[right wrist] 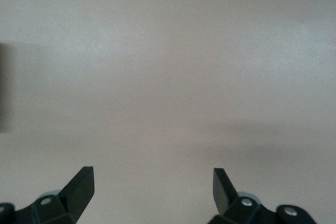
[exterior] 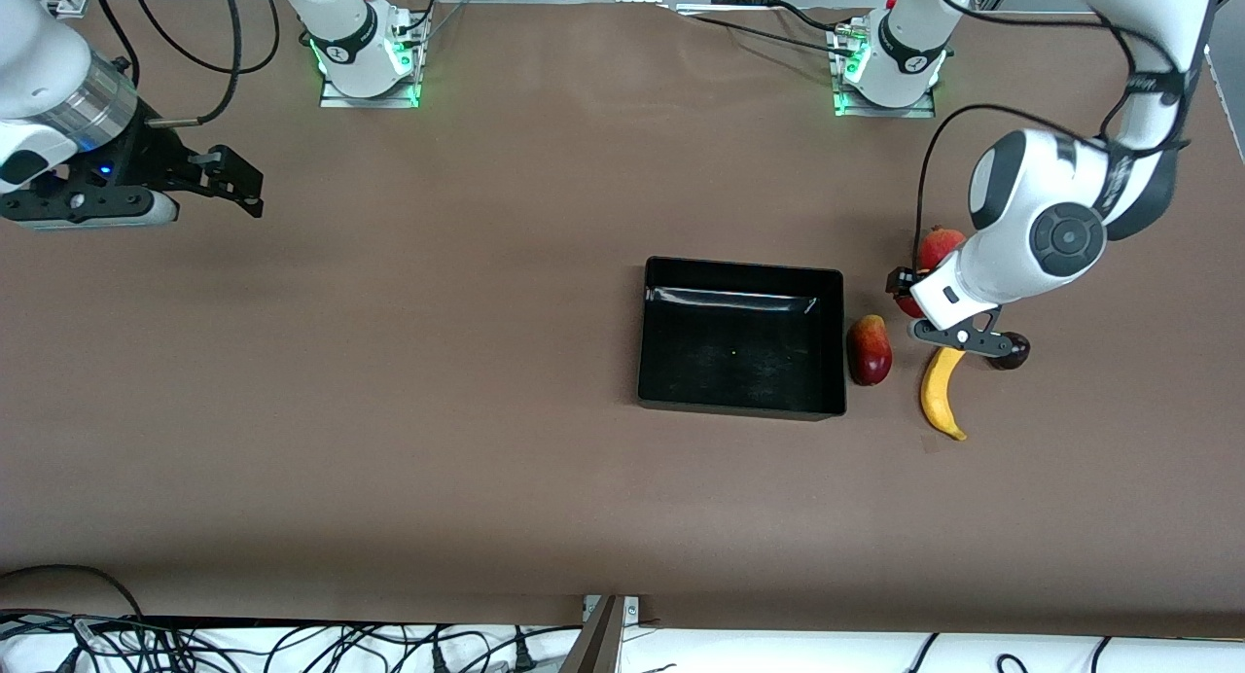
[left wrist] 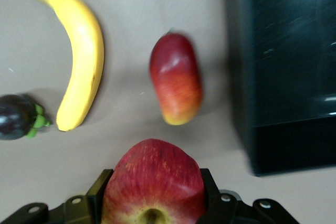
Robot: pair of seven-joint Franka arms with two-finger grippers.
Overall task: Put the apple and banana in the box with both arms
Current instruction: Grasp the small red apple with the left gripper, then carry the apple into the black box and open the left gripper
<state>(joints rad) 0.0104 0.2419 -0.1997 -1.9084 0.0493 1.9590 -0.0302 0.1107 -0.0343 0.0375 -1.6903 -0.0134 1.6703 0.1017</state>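
So the left gripper (left wrist: pixel 153 203) has the apple (left wrist: pixel 153 182) clamped between its fingers (left wrist: pixel 100 190), one black finger pressed against each side of the fruit. It hangs over the left arm's end of the worktop (exterior: pixel 389 410), and the apple is well off the surface. In the front view only a sliver of red apple (exterior: pixel 909 304) shows under the wrist.

Past the fingertips lies the banana (left wrist: pixel 79 56), flat on the worktop, with a dark purple fruit with green leaves (left wrist: pixel 16 116) just beside one of its tips. A red-yellow mango (left wrist: pixel 176 77) lies between the banana and the box (left wrist: pixel 283 66), close to the box wall but not touching it. The box looks empty inside. Another round red fruit (exterior: pixel 942 243) peeks out beside the left arm's wrist.

The right gripper (right wrist: pixel 152 187) hangs over bare worktop at the right arm's end, well apart from everything, fingers (right wrist: pixel 81 184) spread wide with nothing between them. That arm is just waiting.
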